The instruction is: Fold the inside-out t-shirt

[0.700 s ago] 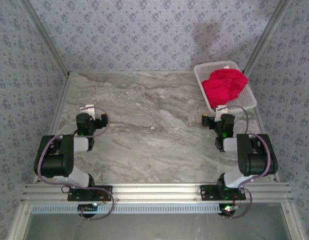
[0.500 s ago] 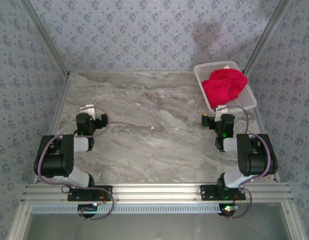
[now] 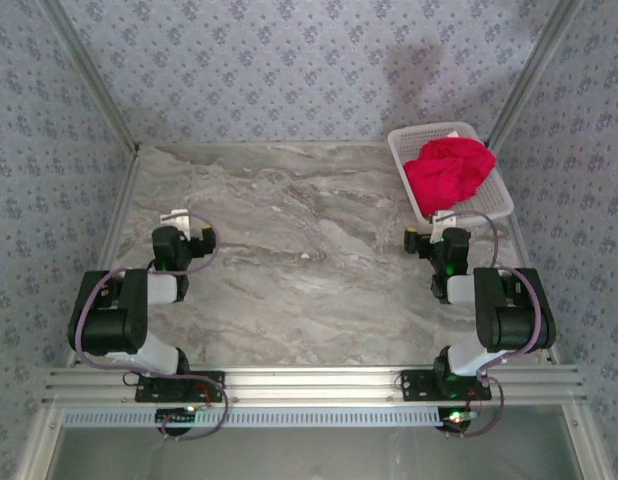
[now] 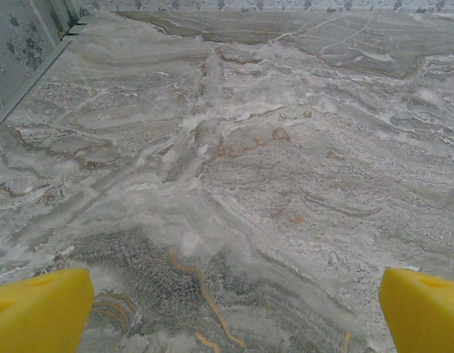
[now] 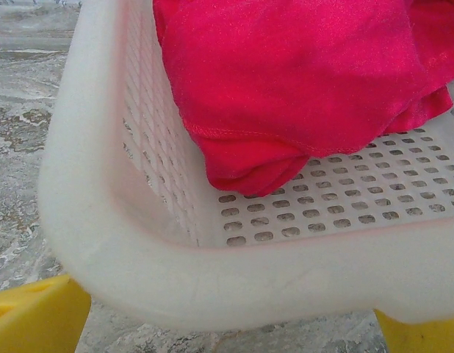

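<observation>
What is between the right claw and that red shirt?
The near wall of the white mesh basket. The red t-shirt lies bunched inside it; the open right gripper sits just outside that wall.

No text, brand, number or sign can be read. The blue-grey wall covering (image 3: 289, 70) bears only a small repeated motif. The white plastic mesh basket (image 5: 212, 276) and the bright red cloth t-shirt (image 5: 286, 73) show plain, unmarked surfaces.

The top camera looks down from above the table's (image 3: 289, 300) near edge, the left wrist camera looks low across its marble, and the right wrist camera sits close against the far-right-corner basket (image 5: 212, 283) holding the t-shirt (image 5: 300, 73), both shared with the top view.
</observation>
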